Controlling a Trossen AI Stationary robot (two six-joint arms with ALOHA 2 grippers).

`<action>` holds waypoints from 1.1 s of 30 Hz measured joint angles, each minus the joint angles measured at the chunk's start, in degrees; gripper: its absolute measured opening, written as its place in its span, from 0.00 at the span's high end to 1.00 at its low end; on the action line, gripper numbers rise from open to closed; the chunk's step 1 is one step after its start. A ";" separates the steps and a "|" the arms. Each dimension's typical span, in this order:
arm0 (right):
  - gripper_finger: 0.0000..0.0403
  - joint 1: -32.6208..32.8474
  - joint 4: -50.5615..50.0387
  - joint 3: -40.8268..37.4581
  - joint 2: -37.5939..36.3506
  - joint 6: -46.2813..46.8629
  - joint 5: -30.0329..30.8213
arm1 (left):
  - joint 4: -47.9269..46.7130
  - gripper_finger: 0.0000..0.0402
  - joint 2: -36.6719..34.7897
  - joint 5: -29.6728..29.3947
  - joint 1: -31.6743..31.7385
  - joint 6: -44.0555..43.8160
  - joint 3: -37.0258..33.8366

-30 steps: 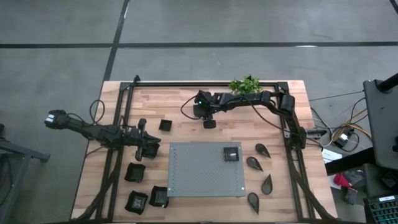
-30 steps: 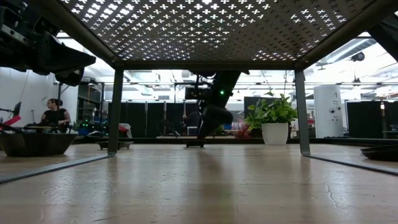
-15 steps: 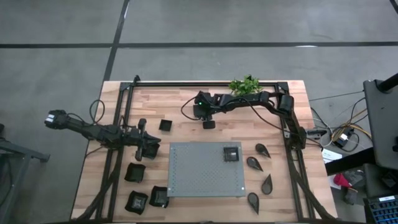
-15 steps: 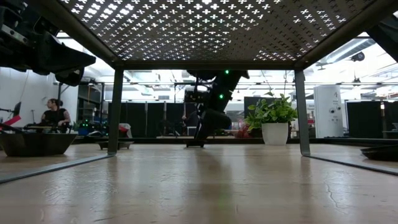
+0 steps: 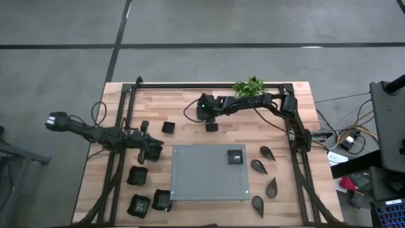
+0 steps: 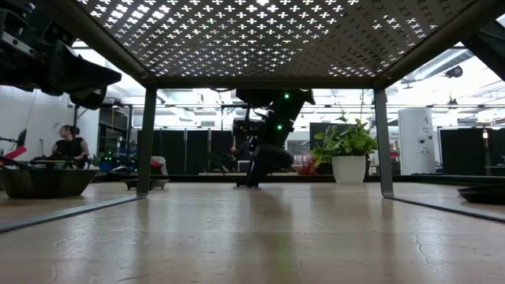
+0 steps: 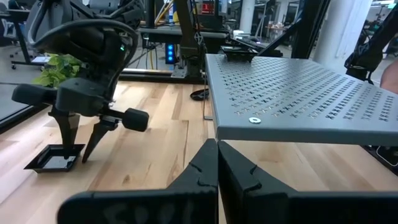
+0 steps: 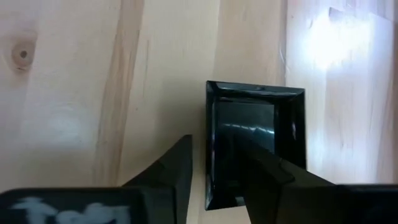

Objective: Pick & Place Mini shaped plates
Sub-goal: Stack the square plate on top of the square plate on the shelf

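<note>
The right gripper [image 5: 212, 124] is down over a small square plate [image 5: 212, 126] on the wooden table [image 5: 190, 107], on the plant [image 5: 249, 87] side of the grey perforated mat [image 5: 209, 172]. In the right wrist view its fingers [image 8: 171, 171] straddle one rim of that plate [image 8: 255, 146] — one finger outside the wall, the other inside the dish, with a narrow gap between them; whether they pinch the rim yet I cannot tell. The left wrist view shows the same fingers [image 7: 68, 127] reaching down to the plate [image 7: 55, 158].

The left gripper [image 5: 154, 151] waits just beside the mat's edge, fingers [image 7: 205, 171] pressed together on nothing.

Other plates: one square on the mat [image 5: 235, 156], another square beside it [image 5: 168, 127], larger squarish ones [image 5: 137, 175] near the left gripper, and teardrop ones [image 5: 266, 152] on the mat's far side (four in all).
</note>
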 joint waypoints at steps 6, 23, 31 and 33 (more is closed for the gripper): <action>0.80 -0.17 0.73 0.00 0.11 0.17 0.26 | -0.09 1.00 0.01 0.00 0.02 0.01 -0.01; 0.98 0.09 0.04 0.00 -2.73 1.89 2.22 | -0.45 1.00 0.00 0.00 0.01 0.00 0.00; 0.98 0.59 -2.27 -0.02 -5.66 3.85 2.36 | -0.47 1.00 -0.01 0.00 0.01 0.00 0.00; 0.98 1.00 -2.49 -0.02 -6.53 4.32 2.37 | -0.51 1.00 0.01 0.00 0.01 -0.01 0.00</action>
